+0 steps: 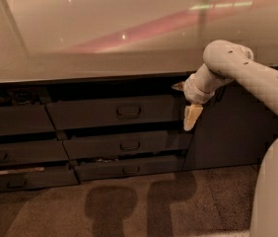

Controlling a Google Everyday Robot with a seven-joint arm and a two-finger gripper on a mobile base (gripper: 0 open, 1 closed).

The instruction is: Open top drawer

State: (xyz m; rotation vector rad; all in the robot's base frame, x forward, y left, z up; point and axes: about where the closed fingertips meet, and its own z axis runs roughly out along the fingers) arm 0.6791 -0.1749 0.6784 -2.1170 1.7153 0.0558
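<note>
The top drawer [89,113] is the wide dark grey front just under the counter, with a small bar handle [128,111] at its middle. A dark gap runs above it. My gripper [192,116] hangs from the pale arm [247,73] at the right end of this drawer front, well to the right of the handle, and points down. I see nothing in it.
Two narrower drawer fronts [129,145] [129,169] lie below the top one, and more drawers [11,154] stand at the left. A dark cabinet door [232,127] is right of the gripper. The glossy countertop [104,38] overhangs. My pale body [277,191] fills the lower right.
</note>
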